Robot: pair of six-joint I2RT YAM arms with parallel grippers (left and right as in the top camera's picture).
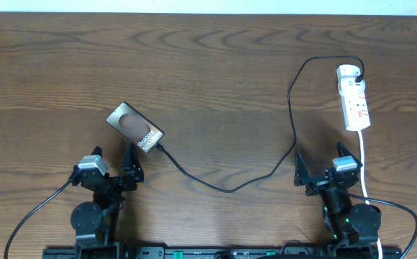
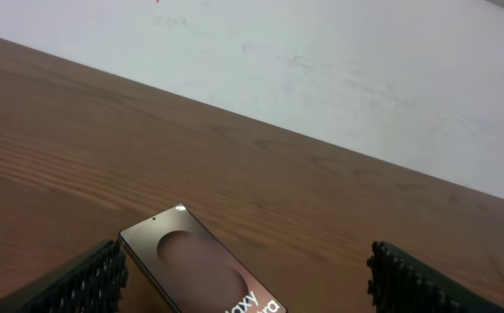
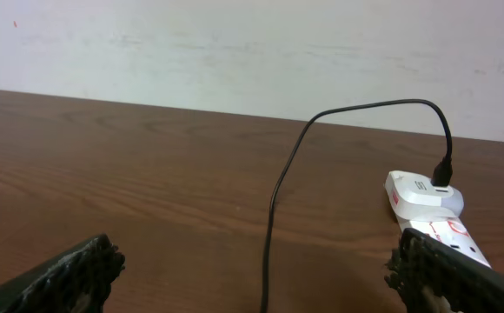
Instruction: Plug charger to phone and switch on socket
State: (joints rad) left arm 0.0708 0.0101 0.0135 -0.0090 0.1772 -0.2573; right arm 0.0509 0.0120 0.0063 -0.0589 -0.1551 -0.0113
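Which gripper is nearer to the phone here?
Left. The left gripper sits just short of the phone; the right gripper is far off, near the socket.

Furniture: one dark brown wood-grain table (image 1: 194,79), filling nearly the whole overhead view. Grain runs left to right in long wavy bands. Top is matte with a faint sheen. Light is even and diffuse, shadows soft. A plain off-white wall (image 3: 235,52) meets the table's far edge in both wrist views and shows as a thin pale strip along the top of the overhead view. Wall has faint grey smudges and a tiny red speck (image 3: 15,24) at upper left of the right wrist view.
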